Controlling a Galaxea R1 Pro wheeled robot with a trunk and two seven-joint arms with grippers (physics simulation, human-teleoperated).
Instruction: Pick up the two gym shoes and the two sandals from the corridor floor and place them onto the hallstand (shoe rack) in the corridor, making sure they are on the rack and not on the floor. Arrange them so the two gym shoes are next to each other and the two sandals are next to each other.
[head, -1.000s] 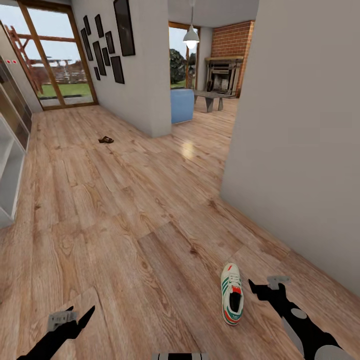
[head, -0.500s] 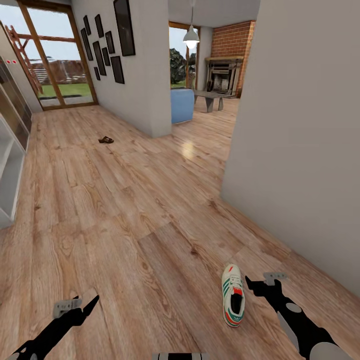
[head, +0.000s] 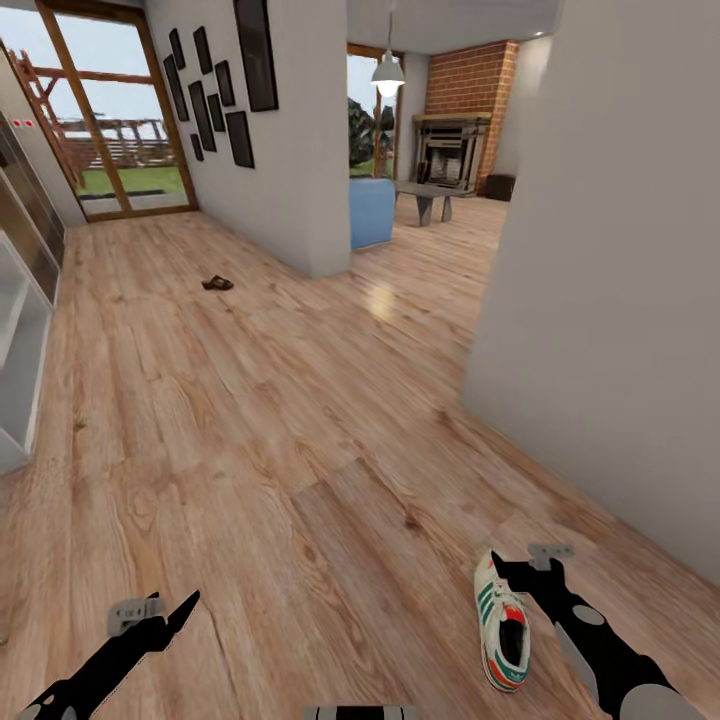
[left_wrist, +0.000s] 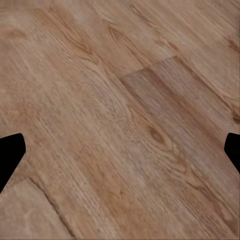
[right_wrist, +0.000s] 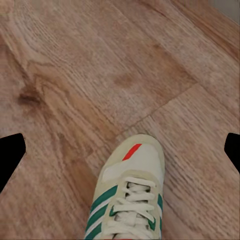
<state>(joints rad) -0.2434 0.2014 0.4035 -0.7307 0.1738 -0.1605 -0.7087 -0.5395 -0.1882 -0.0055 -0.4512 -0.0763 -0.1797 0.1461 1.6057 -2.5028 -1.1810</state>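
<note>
Far left of the head view there's the edge of a white shelf unit (head: 20, 370) against the wall. The floor (head: 250, 420) is light wood plank all the way down the corridor to a big glass door (head: 110, 120).

Low on the left, the left gripper (head: 185, 608) hangs over bare planks. In its wrist cam the two black fingertips (left_wrist: 10, 152) sit at opposite edges of the shot with only wood between them, so it's spread wide and holding nothing.

Further back, a small dark brown sandal (head: 217, 284) lies on the floor near the grey wall with the black picture frames (head: 240, 90). Too small to make out much else.

Over to the right, one gym shoe (head: 503, 634) lies on the floor close to the robot, toe pointing away, green stripes and red patch visible. The right gripper (head: 505, 572) is just beside its toe end, above it and not touching. The wrist cam has the shoe's toe (right_wrist: 131, 190) between widely parted fingertips (right_wrist: 11, 152), so that one's spread open too.

A plain grey wall (head: 620, 280) runs along the right.
</note>
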